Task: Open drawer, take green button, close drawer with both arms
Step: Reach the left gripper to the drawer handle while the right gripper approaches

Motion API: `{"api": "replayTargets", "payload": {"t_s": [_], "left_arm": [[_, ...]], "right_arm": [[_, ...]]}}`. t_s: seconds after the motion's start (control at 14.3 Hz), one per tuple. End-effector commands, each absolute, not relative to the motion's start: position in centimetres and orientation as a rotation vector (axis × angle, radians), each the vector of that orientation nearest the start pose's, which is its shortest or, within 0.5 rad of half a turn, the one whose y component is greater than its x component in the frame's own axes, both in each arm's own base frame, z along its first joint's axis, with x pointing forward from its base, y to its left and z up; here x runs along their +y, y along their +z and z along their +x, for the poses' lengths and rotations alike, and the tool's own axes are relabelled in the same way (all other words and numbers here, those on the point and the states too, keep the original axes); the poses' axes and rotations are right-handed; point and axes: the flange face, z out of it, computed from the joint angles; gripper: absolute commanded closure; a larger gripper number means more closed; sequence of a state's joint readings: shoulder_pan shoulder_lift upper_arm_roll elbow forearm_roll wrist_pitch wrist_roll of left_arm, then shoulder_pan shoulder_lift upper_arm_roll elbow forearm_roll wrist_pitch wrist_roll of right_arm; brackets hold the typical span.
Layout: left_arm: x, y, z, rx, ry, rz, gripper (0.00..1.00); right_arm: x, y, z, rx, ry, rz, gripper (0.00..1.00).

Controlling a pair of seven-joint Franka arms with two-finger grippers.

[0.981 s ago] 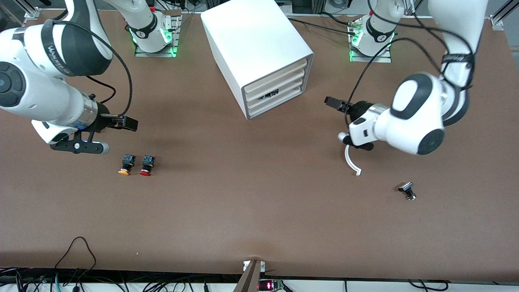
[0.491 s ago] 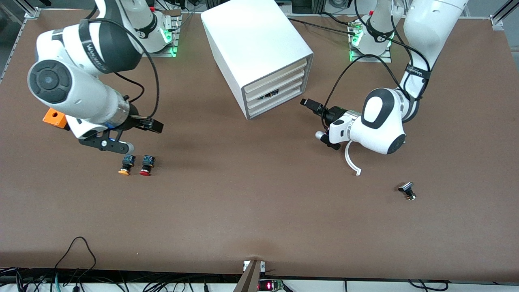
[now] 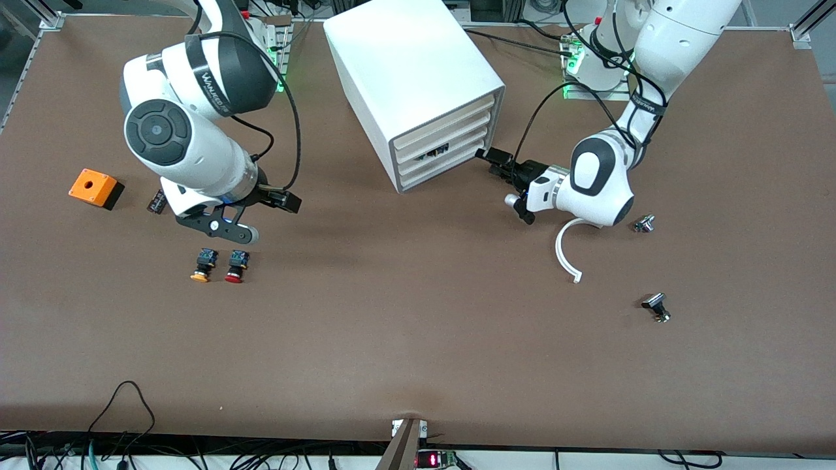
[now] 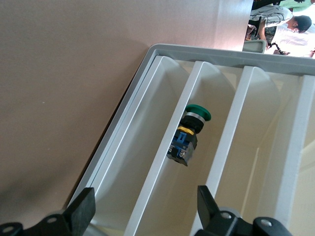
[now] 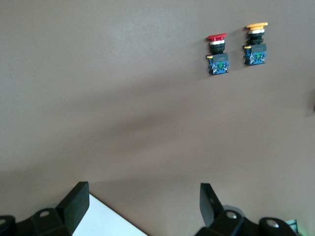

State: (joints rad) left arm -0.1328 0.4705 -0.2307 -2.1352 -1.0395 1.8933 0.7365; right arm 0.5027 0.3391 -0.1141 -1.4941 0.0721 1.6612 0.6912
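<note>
Button [image 4: 191,133] lies in the cabinet's [image 3: 411,72] drawer [image 4: 206,162], at twelve o'clock from your spread, empty left pincer [image 4: 145,209], cap leading; the right pincer [image 5: 142,204], open, waits over the table [image 3: 418,339].

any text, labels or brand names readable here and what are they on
"WANJEDE", roughly; letters unclear: on the black band around the right arm.
A shorter print on the black band around the left arm: too small to read.
Red lit display on the box at the table edge nearest the front camera: blurred, unreadable.
Nothing readable in either wrist view.
</note>
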Motion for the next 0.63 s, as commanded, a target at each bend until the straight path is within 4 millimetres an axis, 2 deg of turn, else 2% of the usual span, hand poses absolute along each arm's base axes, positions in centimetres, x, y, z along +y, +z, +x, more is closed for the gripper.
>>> {"api": "replayTargets", "payload": {"t_s": [0.0, 0.28, 0.42, 0.56], "left_arm": [[-25.7, 17.7, 44.0, -0.382, -0.5, 2.016, 0.13], [-26.3, 16.1, 41.9, -0.394, -0.462, 1.945, 0.14], [-26.8, 15.3, 40.8, -0.418, -0.447, 1.908, 0.2], [-27.0, 13.9, 40.1, -0.418, -0.423, 1.872, 0.29]], "right_arm": [[27.4, 46.4, 58.5, 0.56, 0.256, -3.138, 0.01], [29.0, 46.4, 58.1, 0.666, 0.224, -3.108, 0.01], [29.7, 45.9, 58.0, 0.756, 0.293, -3.035, 0.01], [30.2, 46.1, 58.3, 0.822, 0.289, -2.973, 0.01]]}}
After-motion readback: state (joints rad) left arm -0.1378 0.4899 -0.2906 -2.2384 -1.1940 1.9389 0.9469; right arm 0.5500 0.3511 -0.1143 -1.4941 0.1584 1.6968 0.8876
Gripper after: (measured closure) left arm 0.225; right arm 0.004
